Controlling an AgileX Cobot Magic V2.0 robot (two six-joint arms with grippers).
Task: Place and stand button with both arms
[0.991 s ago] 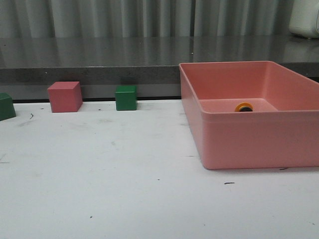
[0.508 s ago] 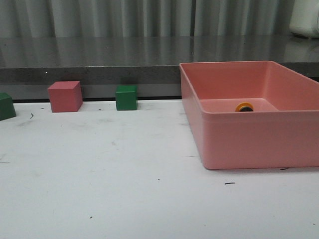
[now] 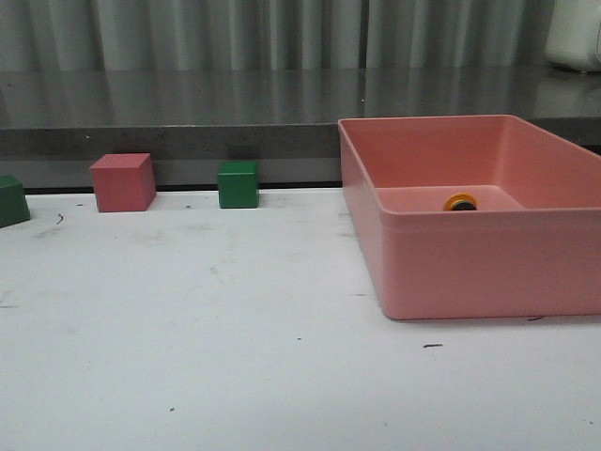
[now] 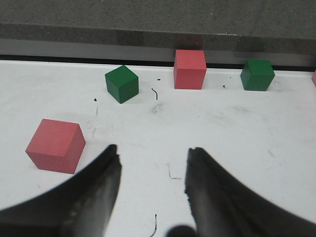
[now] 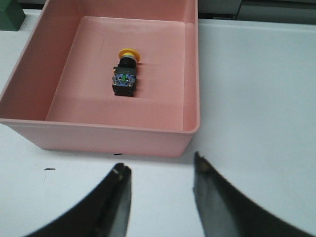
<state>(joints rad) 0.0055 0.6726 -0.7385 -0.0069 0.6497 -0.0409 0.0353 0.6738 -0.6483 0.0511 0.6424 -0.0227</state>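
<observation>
The button (image 5: pixel 125 74) lies on its side on the floor of the pink bin (image 5: pixel 113 133), yellow cap toward the far wall, black base with green and blue bits facing up. From the front its yellow cap (image 3: pixel 460 201) and a bit of its black body peek over the bin's near wall (image 3: pixel 488 263). My right gripper (image 5: pixel 159 165) hangs open over bare white table, short of the bin's near wall, nothing between its fingers. My left gripper (image 4: pixel 153 150) is open too, above bare table, with a pink cube (image 4: pixel 55 145) just beside one finger. Neither arm shows in the front view.
A pink cube (image 3: pixel 122 181) and a green cube (image 3: pixel 238 184) stand along the table's back edge, another green cube (image 3: pixel 11 199) at the far left. The left wrist view shows two green cubes (image 4: pixel 121 83) (image 4: pixel 257 74) and a far pink cube (image 4: pixel 190 68). A dark ledge runs behind.
</observation>
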